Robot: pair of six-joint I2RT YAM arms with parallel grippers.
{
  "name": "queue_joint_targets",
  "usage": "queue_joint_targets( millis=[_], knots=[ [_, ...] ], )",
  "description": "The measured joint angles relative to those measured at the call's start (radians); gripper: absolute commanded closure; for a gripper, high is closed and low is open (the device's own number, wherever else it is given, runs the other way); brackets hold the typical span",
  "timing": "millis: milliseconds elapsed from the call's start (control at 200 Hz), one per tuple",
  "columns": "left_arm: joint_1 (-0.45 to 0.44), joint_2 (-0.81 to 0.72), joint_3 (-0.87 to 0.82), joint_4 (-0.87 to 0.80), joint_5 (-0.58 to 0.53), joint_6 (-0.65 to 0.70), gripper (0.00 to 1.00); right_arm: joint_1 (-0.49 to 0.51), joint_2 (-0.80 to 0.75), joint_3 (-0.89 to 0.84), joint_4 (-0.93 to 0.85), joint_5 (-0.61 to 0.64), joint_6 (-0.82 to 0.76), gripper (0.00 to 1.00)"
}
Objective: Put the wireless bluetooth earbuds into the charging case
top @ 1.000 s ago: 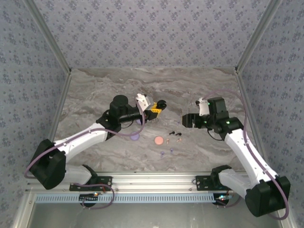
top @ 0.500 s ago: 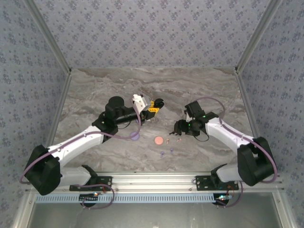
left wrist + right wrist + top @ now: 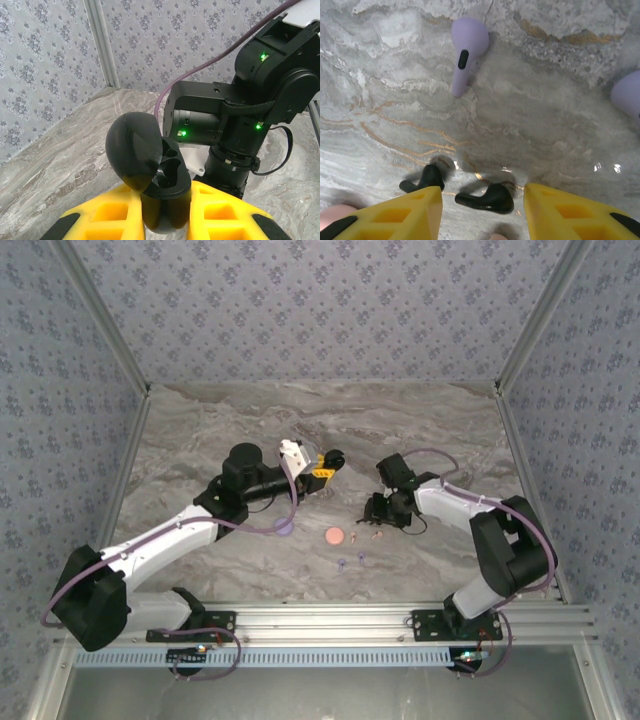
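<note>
Right wrist: the right end effector (image 3: pixel 482 188) has dropped astride a black earbud (image 3: pixel 489 199), jaws narrowing, not yet gripping; pickup looks near. The left end effector (image 3: pixel 167 220) stays clenched on the charging case (image 3: pixel 150 165).

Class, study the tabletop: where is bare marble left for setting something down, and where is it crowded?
Free: the far strip of table along the back wall, and the left patch between the left arm and the side wall. Crowded: the middle, where pink case, lilac case and earbuds lie by the right gripper.
</note>
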Motion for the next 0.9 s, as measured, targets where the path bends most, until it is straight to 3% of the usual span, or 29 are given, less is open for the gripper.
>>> queue_joint_targets(
  millis=[530,899],
  knots=[
    [0.000,0.000,0.000,-0.013,0.000,0.004,1.00,0.019,0.025,0.010,-0.008,0.037,0.003,0.59],
    [0.000,0.000,0.000,-0.023,0.000,0.008,1.00,0.032,0.036,0.023,-0.032,0.071,0.003,0.68]
  ],
)
